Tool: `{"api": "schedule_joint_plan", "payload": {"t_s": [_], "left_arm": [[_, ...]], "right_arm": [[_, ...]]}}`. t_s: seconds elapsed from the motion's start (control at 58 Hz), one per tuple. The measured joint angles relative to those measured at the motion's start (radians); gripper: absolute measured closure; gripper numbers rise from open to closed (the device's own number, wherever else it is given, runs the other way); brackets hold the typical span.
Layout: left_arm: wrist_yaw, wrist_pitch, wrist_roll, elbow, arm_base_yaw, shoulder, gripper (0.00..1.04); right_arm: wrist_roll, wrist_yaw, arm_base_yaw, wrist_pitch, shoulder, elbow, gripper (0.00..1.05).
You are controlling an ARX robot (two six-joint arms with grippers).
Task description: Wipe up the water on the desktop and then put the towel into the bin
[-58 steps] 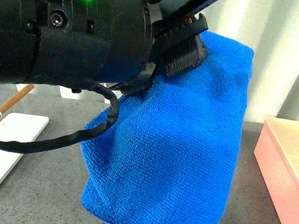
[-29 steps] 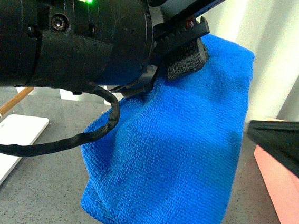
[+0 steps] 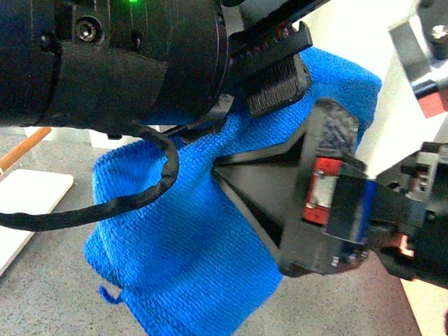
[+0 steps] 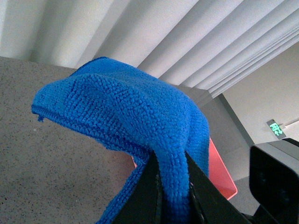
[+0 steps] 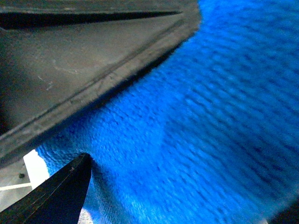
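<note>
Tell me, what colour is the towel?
The towel is bright blue, clearest in the left wrist view.

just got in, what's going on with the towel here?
The left pincer is shut on the blue towel, holding it up over the desktop. The right pincer is open at the hanging cloth, with towel between its fingers. The pink bin sits off to the right; the towel is not in it yet.

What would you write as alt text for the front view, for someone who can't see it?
A blue towel hangs pinched in the left claw above the grey desktop. The right claw pokes into it from the right; a white rack lies at left.
</note>
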Motion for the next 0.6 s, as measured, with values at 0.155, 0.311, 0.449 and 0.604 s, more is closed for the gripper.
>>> {"api": "schedule_joint_plan", "payload": {"t_s": [0.155,0.311,0.449,0.604], "left_arm": [[-0.003,0.000,0.003,0.000,0.001,0.000,0.99],[-0.010,0.000,0.003,0.000,0.003,0.000,0.99],[-0.014,0.000,0.006,0.000,0.005,0.000,0.99],[-0.015,0.000,0.008,0.000,0.006,0.000,0.99]], "right_arm": [[-0.005,-0.011,0.026,0.031,0.040,0.035,0.07],[-0.005,-0.030,0.035,0.079,0.066,0.049,0.09],[-0.007,-0.035,0.048,0.097,0.079,0.056,0.29],[0.008,-0.041,0.058,0.125,0.081,0.056,0.51]]}}
